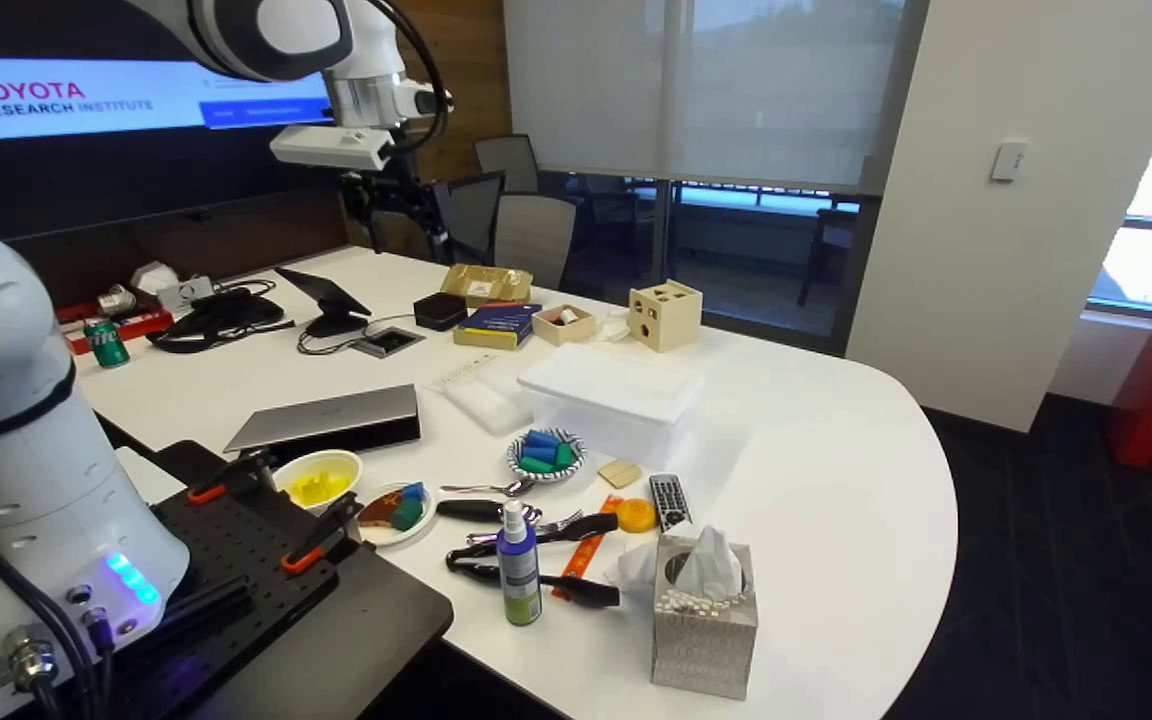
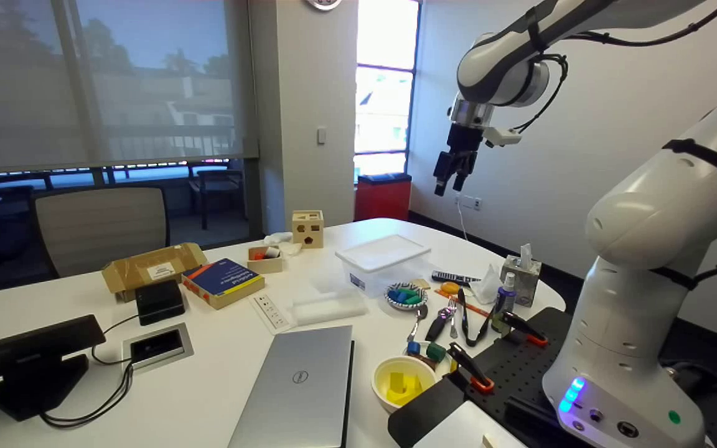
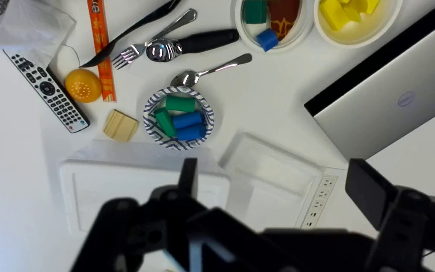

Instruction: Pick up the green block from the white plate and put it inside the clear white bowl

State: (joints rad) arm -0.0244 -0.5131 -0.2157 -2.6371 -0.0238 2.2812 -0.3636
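Wrist view gives us the green block [image 3: 255,12] on the plate [image 3: 253,29], beside a blue block [image 3: 267,39] and a brown piece [image 3: 283,15]; top edge crops the plate. Just beside it we see the white bowl [image 3: 359,32], yellow pieces [image 3: 332,15] inside. Both exterior views have plate and bowl fully in frame, but in an exterior view a clamp [image 2: 470,368] hides part of the plate. We read the gripper [image 3: 276,177] as fingers wide apart, well above the table [image 1: 816,450]. Only the exterior views show us the spray bottle [image 1: 519,570]. The soda can [image 1: 106,343]: only in an exterior view.
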